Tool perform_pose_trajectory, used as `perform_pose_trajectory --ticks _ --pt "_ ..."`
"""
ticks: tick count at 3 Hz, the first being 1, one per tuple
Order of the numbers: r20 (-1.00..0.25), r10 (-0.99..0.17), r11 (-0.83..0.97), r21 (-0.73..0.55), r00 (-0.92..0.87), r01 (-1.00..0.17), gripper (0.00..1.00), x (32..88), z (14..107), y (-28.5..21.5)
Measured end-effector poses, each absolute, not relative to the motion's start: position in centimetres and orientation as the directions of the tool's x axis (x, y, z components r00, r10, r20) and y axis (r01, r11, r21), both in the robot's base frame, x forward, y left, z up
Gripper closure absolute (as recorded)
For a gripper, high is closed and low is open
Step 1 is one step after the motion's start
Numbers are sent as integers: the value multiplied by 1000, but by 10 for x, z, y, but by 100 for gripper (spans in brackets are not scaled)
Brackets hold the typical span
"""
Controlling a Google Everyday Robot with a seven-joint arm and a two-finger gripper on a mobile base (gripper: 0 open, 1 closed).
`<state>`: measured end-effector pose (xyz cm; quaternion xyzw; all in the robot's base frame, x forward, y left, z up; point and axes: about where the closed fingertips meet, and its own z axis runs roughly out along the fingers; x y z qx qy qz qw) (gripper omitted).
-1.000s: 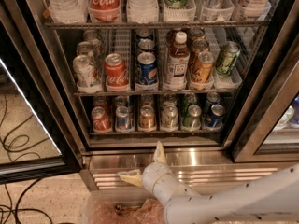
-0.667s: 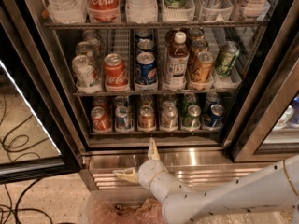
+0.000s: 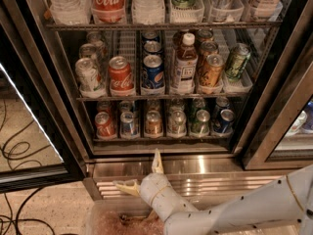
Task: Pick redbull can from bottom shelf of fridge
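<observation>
The fridge (image 3: 274, 106) stands open with its wire shelves of drinks in view. On the bottom shelf (image 3: 161, 139) stands a row of small cans. The redbull can (image 3: 128, 124), slim, blue and silver, is second from the left, between a red can (image 3: 104, 125) and an orange can (image 3: 153, 123). My gripper (image 3: 141, 173) is open, with one cream finger pointing up and the other pointing left. It hovers in front of the ribbed steel base, below the shelf and slightly right of the redbull can, holding nothing.
The middle shelf holds a Coca-Cola can (image 3: 120, 75), a Pepsi can (image 3: 153, 72), a brown tea bottle (image 3: 185, 62) and more cans. The open glass door (image 3: 29, 131) stands at the left, with cables (image 3: 19, 153) on the floor. A clear bin (image 3: 117, 222) lies under my arm.
My gripper has moved a little to the left in front of the fridge base and stays open. The cans have not moved.
</observation>
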<state>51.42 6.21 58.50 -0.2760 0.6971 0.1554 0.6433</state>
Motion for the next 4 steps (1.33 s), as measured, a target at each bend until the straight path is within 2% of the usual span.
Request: perform_pose_trajectory --ticks 1,2,4 --pt "-993 -116 828 -117 36 -548 0 532 589 69" --pt "-991 -95 837 -130 93 -532 0 549 600 76" --pt "-993 -59 821 -108 104 -560 0 553 599 87"
